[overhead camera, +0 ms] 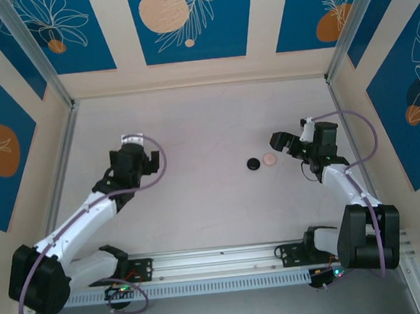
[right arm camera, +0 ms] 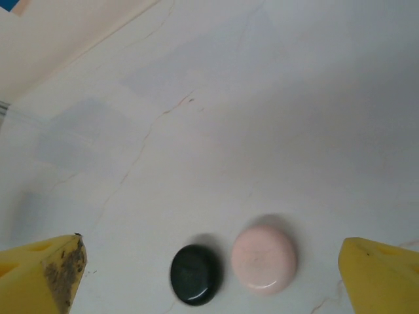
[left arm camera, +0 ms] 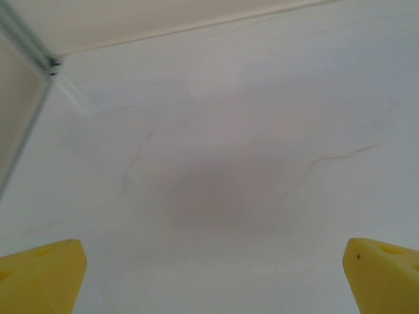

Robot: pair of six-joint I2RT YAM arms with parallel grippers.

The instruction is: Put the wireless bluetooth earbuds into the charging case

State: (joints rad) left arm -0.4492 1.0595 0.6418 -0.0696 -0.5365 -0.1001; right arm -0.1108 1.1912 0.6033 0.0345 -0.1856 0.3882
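Note:
Two closed round charging cases lie side by side on the pale table: a black charging case (overhead camera: 253, 164) (right arm camera: 195, 275) and, to its right, a pink charging case (overhead camera: 270, 159) (right arm camera: 265, 258). The earbuds are hidden. My right gripper (overhead camera: 279, 141) (right arm camera: 211, 278) hangs just right of the pair and above them, open, its yellow fingertips (right arm camera: 49, 275) spread wide with nothing held. My left gripper (overhead camera: 138, 154) (left arm camera: 213, 281) hovers over bare table at the left, far from the cases. It is open too, with its yellow fingertips (left arm camera: 46, 278) wide apart around nothing.
Cream and blue patterned walls enclose the table (overhead camera: 193, 129) on three sides, with metal posts (overhead camera: 42, 61) at the far corners. A metal rail (overhead camera: 218, 262) carrying both arm bases runs along the near edge.

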